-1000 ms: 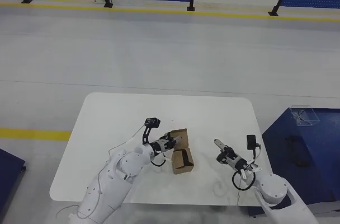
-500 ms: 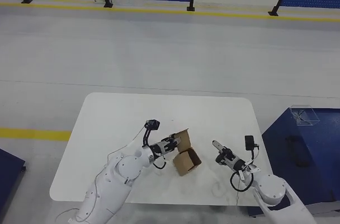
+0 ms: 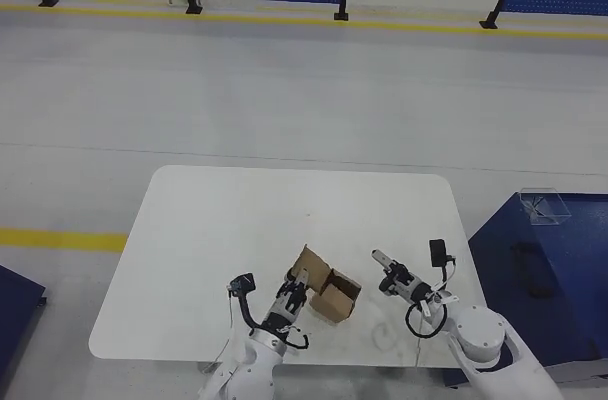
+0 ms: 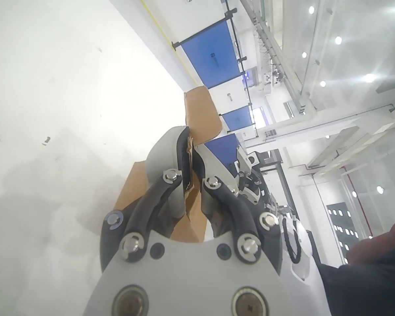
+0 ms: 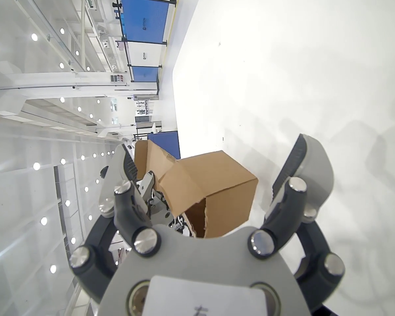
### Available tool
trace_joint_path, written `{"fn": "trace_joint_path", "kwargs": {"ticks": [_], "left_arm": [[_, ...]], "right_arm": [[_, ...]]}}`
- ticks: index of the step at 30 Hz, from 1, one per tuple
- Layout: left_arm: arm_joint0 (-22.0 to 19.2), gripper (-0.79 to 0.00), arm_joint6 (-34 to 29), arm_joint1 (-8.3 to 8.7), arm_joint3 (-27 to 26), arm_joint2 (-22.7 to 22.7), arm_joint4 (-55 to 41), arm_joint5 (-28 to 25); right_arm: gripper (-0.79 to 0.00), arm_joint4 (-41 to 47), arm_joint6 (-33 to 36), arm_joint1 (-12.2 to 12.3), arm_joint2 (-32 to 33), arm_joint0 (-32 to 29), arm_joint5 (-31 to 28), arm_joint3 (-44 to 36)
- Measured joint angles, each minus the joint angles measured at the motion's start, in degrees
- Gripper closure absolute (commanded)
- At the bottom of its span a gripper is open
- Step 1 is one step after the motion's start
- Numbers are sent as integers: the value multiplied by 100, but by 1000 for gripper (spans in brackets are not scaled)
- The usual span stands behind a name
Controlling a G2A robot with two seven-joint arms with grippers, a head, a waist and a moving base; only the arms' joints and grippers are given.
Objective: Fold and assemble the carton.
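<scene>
the left gripper is clamped on a flap of the carton, the card pinched edge-on between its pads. in the last second that arm has swung round toward the near edge of the table, turning the carton with it. the open end now faces the right gripper, which has crept closer, fingers spread wide, not touching. that probably sets up a flap tuck.

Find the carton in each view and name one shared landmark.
Top view: carton lies just below the picture's centre.
Left wrist view: carton flap clamped in the left gripper.
Right wrist view: carton just ahead of the open right gripper.
Shared landmark: the white table.
</scene>
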Motion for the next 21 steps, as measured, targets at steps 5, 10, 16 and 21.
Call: {"fn": "trace_joint_path", "kwargs": {"ticks": [5,10,16,21], "left_arm": [[-7,0,-24,1,5,-5,-11,-11],[134,0,88,-36,-26,-69,-440,76],[181,0,597,-142,513,-1,-1248,-486],[249,-785,640,-146,795,-91,-1396,-1122]], "right_arm": [[-785,-77,70,2,-28,-10,31,-19],[-785,-725,213,33,-39,-26,-93,-96],[-785,-1553,453,87,10,-47,-195,-79],[-785,-2358,588,115,-98,-52,-257,-6]]}}
